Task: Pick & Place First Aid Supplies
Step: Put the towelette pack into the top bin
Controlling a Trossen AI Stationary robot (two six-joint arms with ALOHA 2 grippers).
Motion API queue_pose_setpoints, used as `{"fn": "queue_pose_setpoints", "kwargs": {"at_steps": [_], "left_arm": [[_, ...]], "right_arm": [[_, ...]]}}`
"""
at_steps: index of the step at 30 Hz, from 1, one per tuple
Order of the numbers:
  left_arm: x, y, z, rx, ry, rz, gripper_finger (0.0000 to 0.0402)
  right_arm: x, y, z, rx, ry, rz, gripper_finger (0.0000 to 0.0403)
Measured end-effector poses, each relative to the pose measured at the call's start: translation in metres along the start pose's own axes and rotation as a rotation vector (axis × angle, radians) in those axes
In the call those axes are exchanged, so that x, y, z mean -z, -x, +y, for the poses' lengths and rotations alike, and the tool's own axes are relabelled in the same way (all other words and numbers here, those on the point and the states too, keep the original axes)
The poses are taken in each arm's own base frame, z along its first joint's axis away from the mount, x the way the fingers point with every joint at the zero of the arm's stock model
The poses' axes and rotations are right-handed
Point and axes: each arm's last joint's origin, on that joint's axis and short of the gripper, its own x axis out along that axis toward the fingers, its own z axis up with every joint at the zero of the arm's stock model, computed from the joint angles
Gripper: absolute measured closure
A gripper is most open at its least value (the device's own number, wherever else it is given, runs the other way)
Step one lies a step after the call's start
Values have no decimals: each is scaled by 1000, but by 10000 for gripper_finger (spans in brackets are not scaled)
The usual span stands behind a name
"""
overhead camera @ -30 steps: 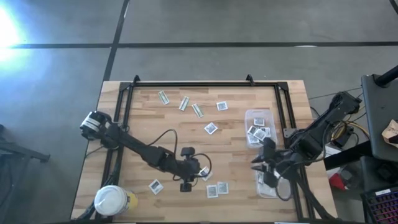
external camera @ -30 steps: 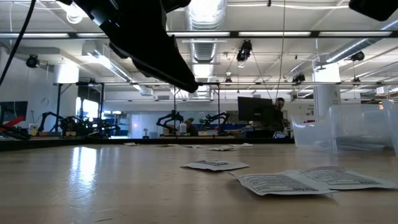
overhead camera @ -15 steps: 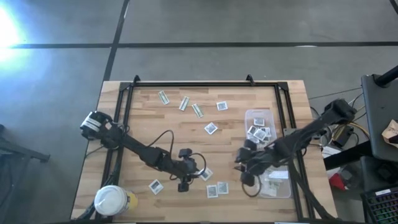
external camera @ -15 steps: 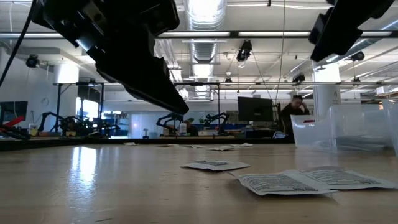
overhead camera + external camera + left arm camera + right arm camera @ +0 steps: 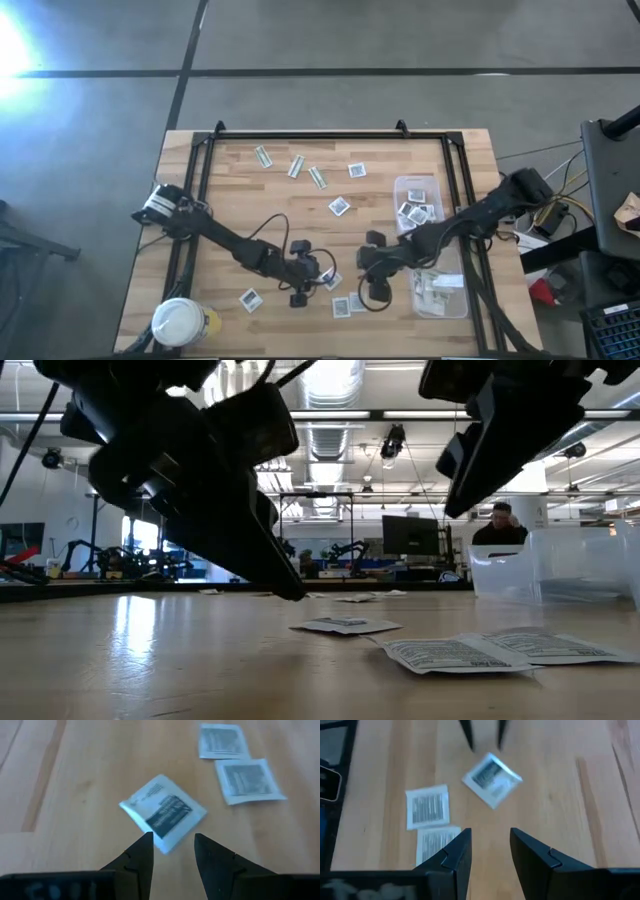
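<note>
Nine loose packets (image 5: 339, 206) are counted on the table (image 5: 230, 200), one flanked by two grippers, left (image 5: 318, 275) and right (image 5: 352, 271), both open.

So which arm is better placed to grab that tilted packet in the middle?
Left, probably. The left gripper is open and lined up just short of the tilted packet; the right gripper is open too, but farther off.

I have both arms reaching toward the lower centre of the high view. My left pincer (image 5: 318, 276) hangs low with fingers (image 5: 141, 859) parted, empty. My right pincer (image 5: 364, 272) faces it close by, its fingers (image 5: 457, 854) likewise apart, empty.
</note>
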Motion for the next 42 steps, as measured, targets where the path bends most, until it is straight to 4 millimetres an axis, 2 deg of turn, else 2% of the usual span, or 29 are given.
{"fn": "queue_pose_setpoints", "kwargs": {"at_steps": [8,13,27,35,42], "left_arm": [[6,-13,12,-49,42,25,266],[8,-17,15,-64,66,32,266],[13,-20,17,-82,81,66,266],[9,-15,16,-81,70,51,266],[9,-15,17,-83,60,55,266]], "right_arm": [[-5,-23,-1,-19,178,-56,279],[-4,-39,-6,10,284,-33,273],[-1,-57,-10,28,733,-18,265],[7,-74,-13,33,747,30,269],[1,-80,-10,29,800,1,265]]}}
